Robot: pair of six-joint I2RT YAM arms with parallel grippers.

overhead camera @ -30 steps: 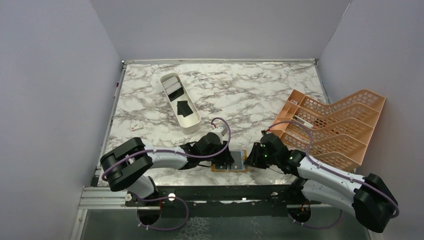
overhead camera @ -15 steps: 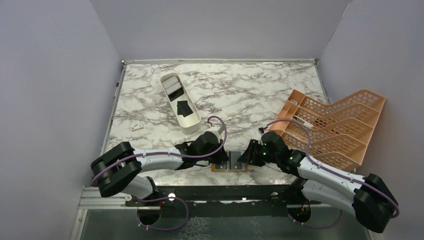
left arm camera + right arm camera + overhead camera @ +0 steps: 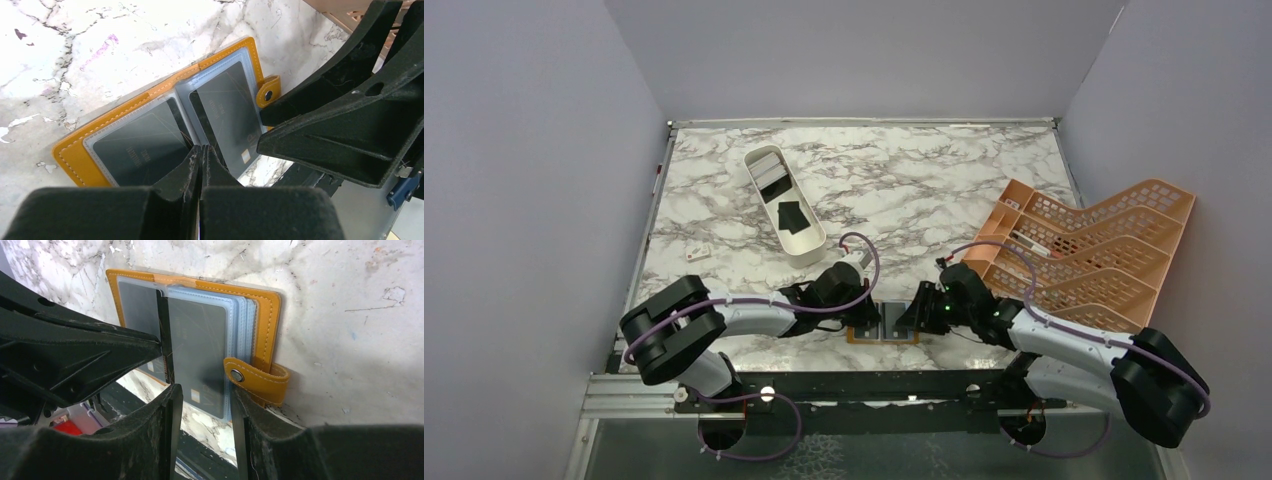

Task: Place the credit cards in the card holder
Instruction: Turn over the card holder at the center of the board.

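The orange card holder [image 3: 864, 340] [image 3: 75, 155] [image 3: 262, 310] lies open at the table's near edge, with dark credit cards [image 3: 140, 147] [image 3: 197, 340] in its clear sleeves. Dark stripes on the cards run along the fold. My left gripper [image 3: 869, 318] [image 3: 201, 149] is shut, nothing showing between its tips, which rest at the fold by those stripes. My right gripper [image 3: 911, 316] [image 3: 205, 410] is open, its fingers straddling the near end of the right-hand card, beside the snap strap [image 3: 255, 377]. More credit cards [image 3: 792, 217], black and grey, lie in the white tray.
The long white tray [image 3: 809, 248] sits at the back left of the arms. A large orange lattice rack [image 3: 1084, 255] stands at the right. A small white piece [image 3: 697, 254] lies near the left edge. The holder sits close to the table's front rim.
My left gripper has closed at the holder's fold. My right gripper has opened wider and shifted slightly left, over the right panel.
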